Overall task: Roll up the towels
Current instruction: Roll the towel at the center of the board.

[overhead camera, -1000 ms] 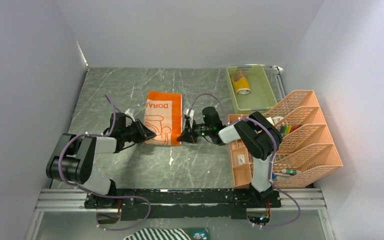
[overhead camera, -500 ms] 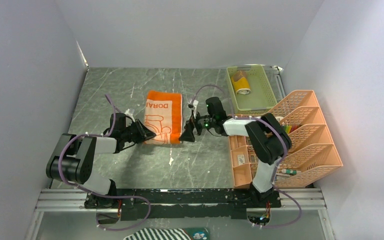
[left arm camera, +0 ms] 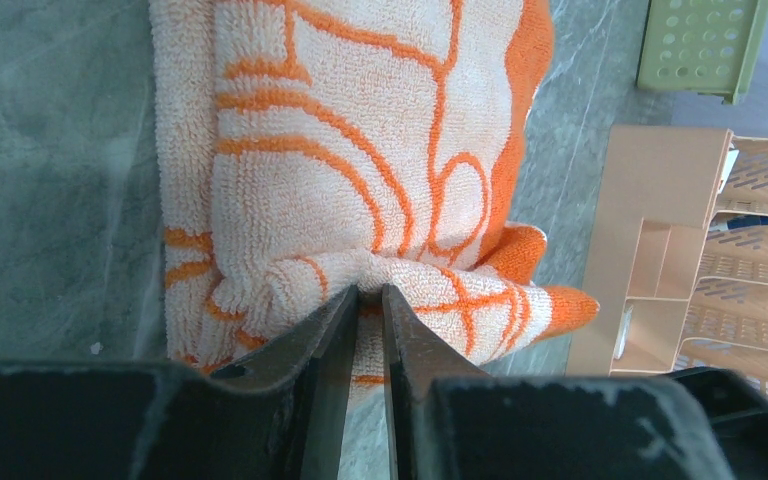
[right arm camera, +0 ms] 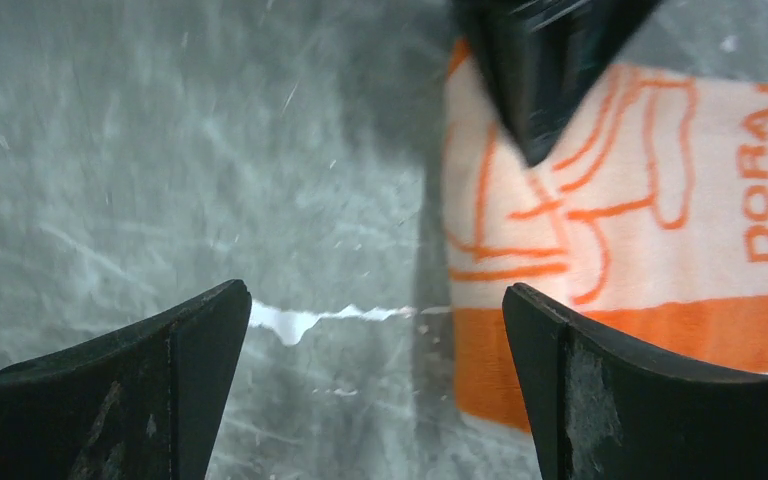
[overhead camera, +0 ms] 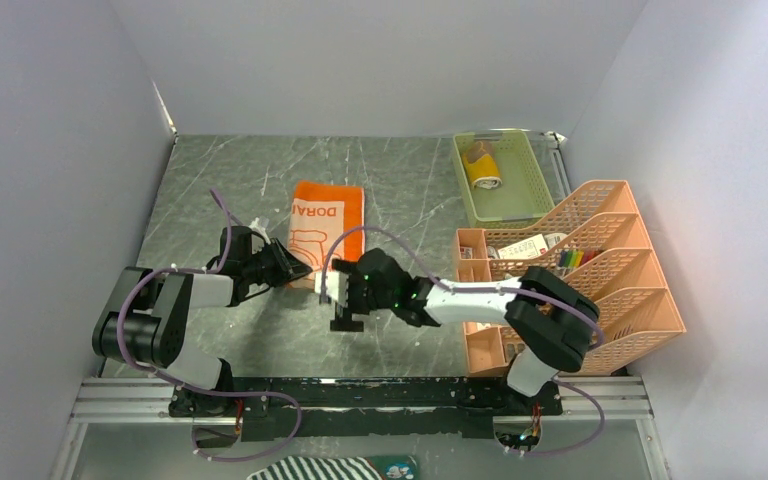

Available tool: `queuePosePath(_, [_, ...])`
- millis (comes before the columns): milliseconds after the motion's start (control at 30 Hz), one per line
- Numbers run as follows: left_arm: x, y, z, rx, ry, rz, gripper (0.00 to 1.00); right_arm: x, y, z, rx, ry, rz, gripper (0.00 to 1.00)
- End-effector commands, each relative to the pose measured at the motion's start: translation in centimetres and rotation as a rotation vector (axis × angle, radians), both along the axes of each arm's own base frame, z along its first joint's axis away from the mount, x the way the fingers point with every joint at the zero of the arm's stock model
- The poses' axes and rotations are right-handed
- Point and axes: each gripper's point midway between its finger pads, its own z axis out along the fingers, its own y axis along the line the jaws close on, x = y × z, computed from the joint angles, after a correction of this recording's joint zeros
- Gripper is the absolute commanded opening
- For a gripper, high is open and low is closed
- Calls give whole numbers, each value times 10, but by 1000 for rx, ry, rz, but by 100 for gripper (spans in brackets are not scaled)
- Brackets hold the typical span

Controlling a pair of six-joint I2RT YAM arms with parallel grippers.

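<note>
The orange towel (overhead camera: pixel 328 225) with its cream face and cartoon outline lies flat on the marble table, lettering at the far end. My left gripper (overhead camera: pixel 303 268) is at its near left corner, shut on a pinched fold of the towel (left arm camera: pixel 360 150), with the jaws (left arm camera: pixel 370 295) close together around the cloth. My right gripper (overhead camera: pixel 346 318) hangs open just off the towel's near edge. In the right wrist view the gripper (right arm camera: pixel 375 300) has bare table between its wide jaws and the towel (right arm camera: pixel 660 200) to the right. A mustard-yellow rolled towel (overhead camera: pixel 483 170) lies in the green tray.
The green tray (overhead camera: pixel 520 185) stands at the back right. Peach organiser racks (overhead camera: pixel 610 280) fill the right side beside the right arm's base. A striped cloth (overhead camera: pixel 330 468) lies below the front rail. Grey walls close in the left, back and right.
My right gripper opened, left the towel's right edge and swung toward the front, to just off its near edge. The left gripper kept its hold and place.
</note>
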Motion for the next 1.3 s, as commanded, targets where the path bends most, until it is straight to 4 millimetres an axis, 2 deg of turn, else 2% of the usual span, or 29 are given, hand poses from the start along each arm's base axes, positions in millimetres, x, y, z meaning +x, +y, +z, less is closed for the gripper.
queuePosePath(0, [-27, 11, -37, 82, 145, 12, 29, 12, -11, -36, -168, -216, 10, 100])
queuePosePath(100, [-27, 11, -38, 81, 149, 10, 29, 15, -12, -59, -250, -242, 25, 100])
queuePosePath(200, [-28, 11, -38, 80, 150, 8, 29, 21, -11, -72, -276, -260, 11, 100])
queuePosePath(367, [-29, 11, -40, 80, 153, 6, 29, 31, -9, -62, -233, -333, -25, 100])
queuePosePath(433, [-29, 11, -41, 78, 156, 4, 29, 32, -9, -69, -261, -331, -18, 100])
queuePosePath(667, [-29, 11, -43, 76, 163, -2, 29, 28, -11, -85, -307, -271, 1, 77])
queuePosePath(867, [-29, 10, -44, 69, 168, -9, 29, 26, -20, -103, -358, -206, 20, 64])
queuePosePath(1067, [-27, 9, -41, 66, 164, -17, 29, 38, -18, -111, -353, -121, -10, 53])
queuePosePath(1100, [-26, 9, -40, 67, 162, -17, 29, 40, -18, -113, -357, -102, -19, 48])
queuePosePath(1133, [-25, 10, -39, 68, 161, -16, 29, 43, -17, -115, -359, -84, -32, 38])
queuePosePath(1233, [-21, 11, -34, 71, 152, -13, 29, 48, -13, -118, -373, 17, -48, 0])
queuePosePath(1267, [-20, 11, -31, 70, 149, -11, 29, 48, -11, -118, -369, 60, -50, 0])
